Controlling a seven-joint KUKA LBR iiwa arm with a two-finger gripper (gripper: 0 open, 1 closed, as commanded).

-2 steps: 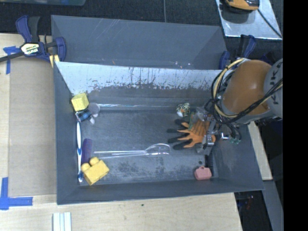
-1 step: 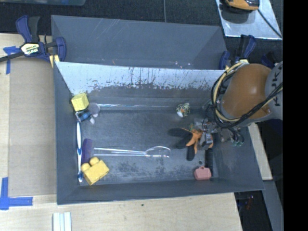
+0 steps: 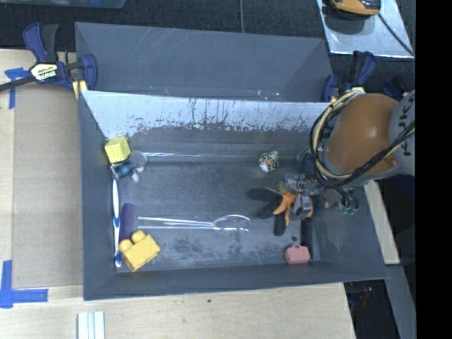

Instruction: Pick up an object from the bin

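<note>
My gripper [image 3: 304, 202] is low over the right part of the bin, under the arm's wrist. Right at its left side lies a black and orange tool-like thing [image 3: 277, 204], with black arms spreading left and an orange piece in the middle; whether the gripper touches it I cannot tell. A pink block [image 3: 297, 254] lies just below the gripper near the front wall. Up and to the left of the gripper, a small speckled yellow-white thing [image 3: 268, 162] sits on the floor.
A clear plastic spoon [image 3: 212, 223] lies across the middle. Along the left wall are a yellow cube [image 3: 117, 150], a small blue thing [image 3: 125, 170], a blue-white toothbrush [image 3: 116, 214], a purple piece [image 3: 128, 219] and a yellow brick [image 3: 140, 250].
</note>
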